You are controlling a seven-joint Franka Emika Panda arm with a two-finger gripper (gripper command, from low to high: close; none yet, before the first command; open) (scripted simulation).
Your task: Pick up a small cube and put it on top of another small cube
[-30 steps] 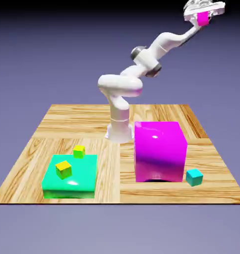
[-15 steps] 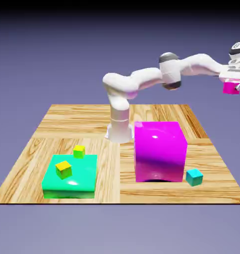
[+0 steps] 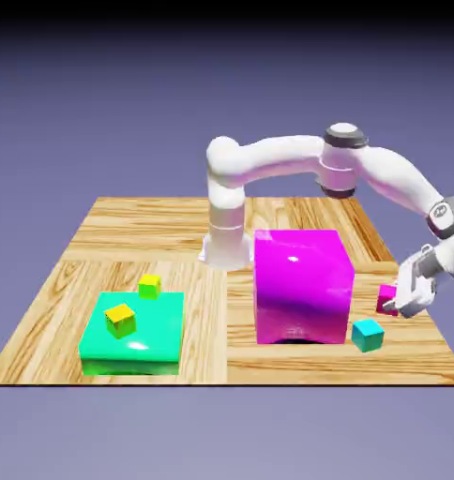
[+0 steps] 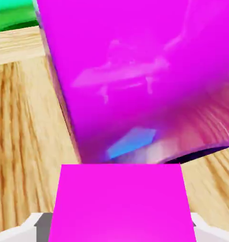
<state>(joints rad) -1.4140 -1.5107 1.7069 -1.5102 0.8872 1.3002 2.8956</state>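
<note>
The small cube (image 3: 387,299), glossy magenta-pink, is held by my gripper (image 3: 396,302), whose fingers are shut on it. It hangs low over the table near the exterior view's right edge, just right of the large magenta block (image 3: 301,286). A small teal cube (image 3: 367,334) rests on the wood slightly nearer the camera and to the left of the held one. In the hand view the small cube (image 4: 120,201) fills the bottom between the grey fingertips (image 4: 37,224). The large magenta block (image 4: 135,71) looms right behind it, with a bluish reflection on its glossy face.
A flat green block (image 3: 134,330) lies on the exterior view's left with a yellow cube (image 3: 120,320) on top. A yellow-green cube (image 3: 150,286) sits on the wooden table (image 3: 128,234) behind it. The green block (image 4: 12,12) shows at the hand view's top left.
The arm has swung down from high above the exterior view's upper right to just above the table beside the large magenta block. It still carries the small magenta cube.
</note>
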